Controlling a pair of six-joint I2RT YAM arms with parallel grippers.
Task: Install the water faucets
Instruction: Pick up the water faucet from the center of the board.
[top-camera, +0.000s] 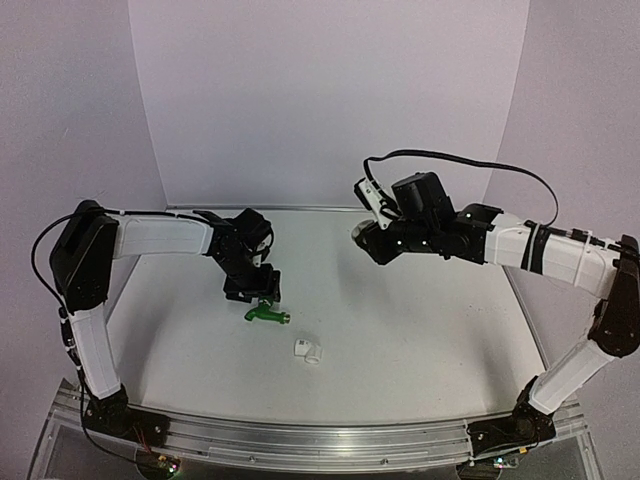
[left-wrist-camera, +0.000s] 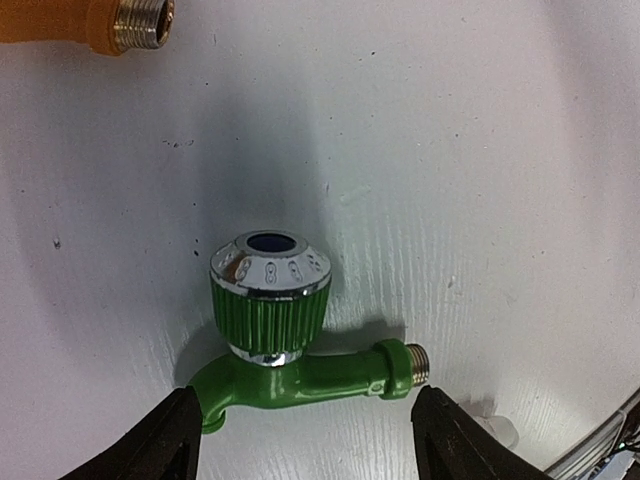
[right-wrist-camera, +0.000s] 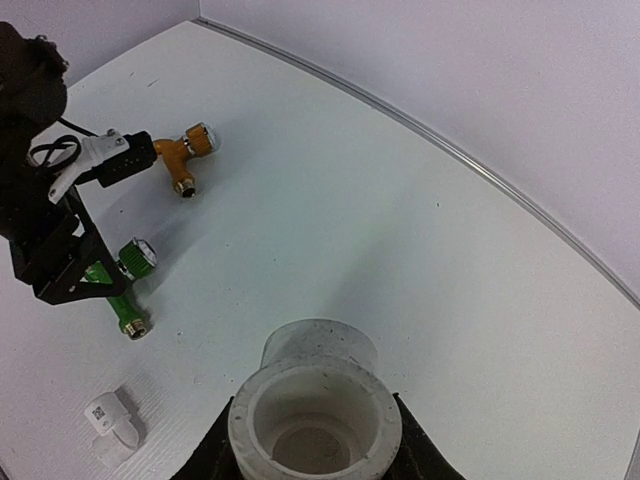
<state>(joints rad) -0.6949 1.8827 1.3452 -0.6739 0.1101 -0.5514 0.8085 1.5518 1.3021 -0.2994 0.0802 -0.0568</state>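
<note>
With the right gripper (right-wrist-camera: 315, 445) clamped on a white pipe fitting (right-wrist-camera: 315, 400), the left gripper (left-wrist-camera: 305, 430) straddles the green faucet (left-wrist-camera: 300, 372) lying on the table (left-wrist-camera: 480, 150), jaws apart, so closing on its body likely comes next.

Top view looks down over the table (top-camera: 420, 330); both wrist views, left closest, share the green faucet (left-wrist-camera: 310, 375).

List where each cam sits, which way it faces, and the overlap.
Top external: above, behind the bases, looking down on table; left arm, right arm show.
Left wrist: faces straight down at green faucet; own jaws straddle it.
Right wrist: raised, faces left arm across table; own jaws hold white fitting.
Shared: green faucet, all three.
</note>
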